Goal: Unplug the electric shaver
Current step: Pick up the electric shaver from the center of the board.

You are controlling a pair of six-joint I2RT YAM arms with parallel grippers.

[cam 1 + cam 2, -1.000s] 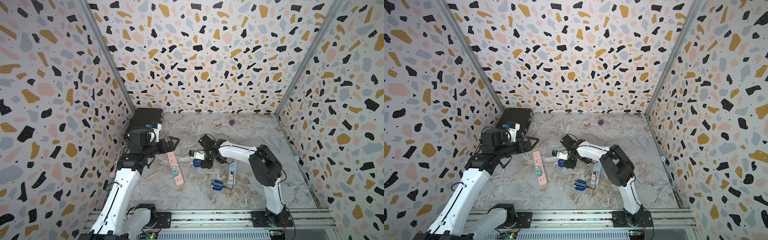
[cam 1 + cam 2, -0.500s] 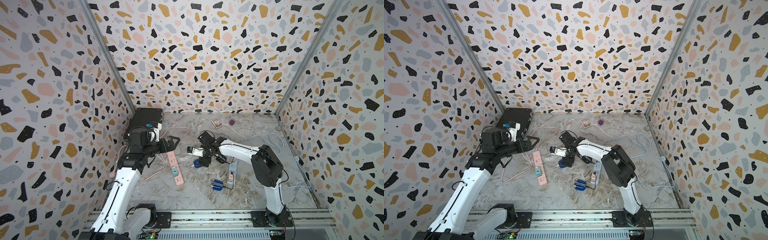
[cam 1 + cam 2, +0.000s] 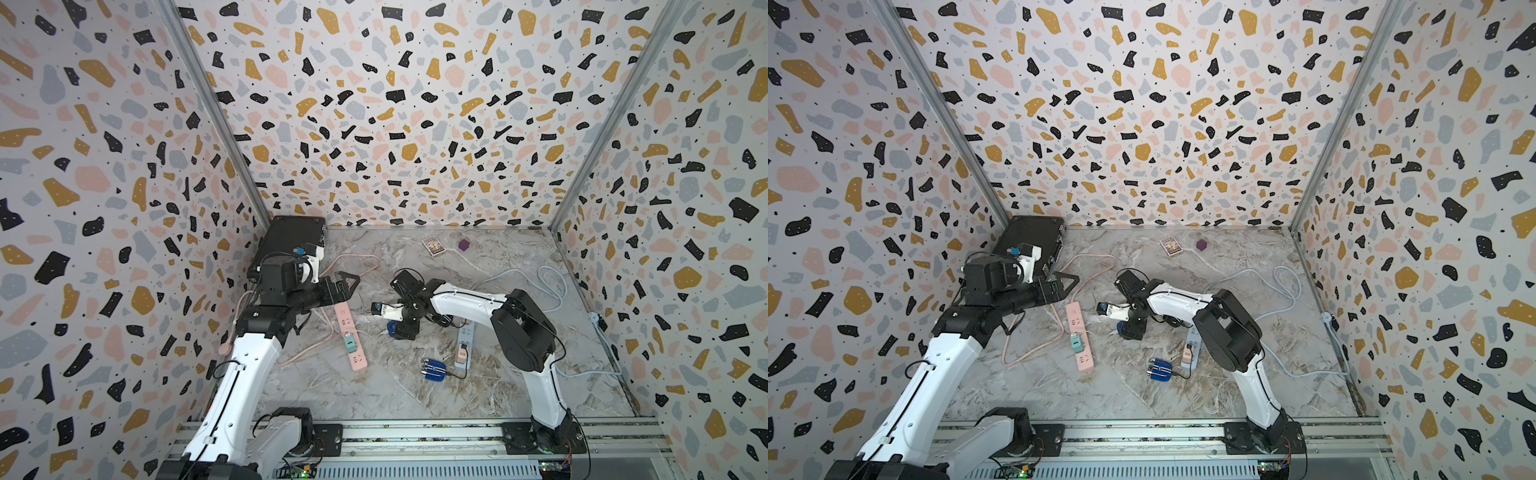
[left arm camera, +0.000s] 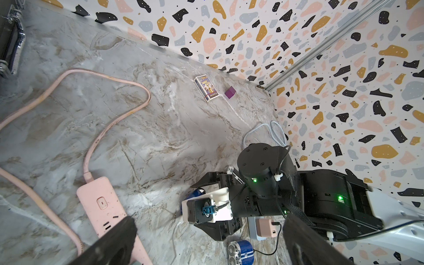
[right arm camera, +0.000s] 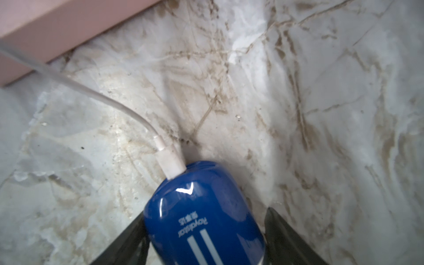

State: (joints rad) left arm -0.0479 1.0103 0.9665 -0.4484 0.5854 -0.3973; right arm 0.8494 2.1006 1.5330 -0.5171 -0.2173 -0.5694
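light: bright, even — soft shadows | top views: edges bowed | right wrist: soft, perhaps defocused; glint on shaver

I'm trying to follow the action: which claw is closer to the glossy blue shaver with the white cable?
Right. The right claw straddles the glossy blue shaver, a finger on each side. The left claw hangs open, apart from it, by the pink power strip.

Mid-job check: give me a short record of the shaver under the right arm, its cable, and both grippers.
shaver: blue, lying on the marble table
cable: white, its plug seated in the shaver's end
right gripper: fingers either side of the shaver; firm grip unconfirmed
left gripper: open, empty, raised near the pink power strip
status: not yet unplugged
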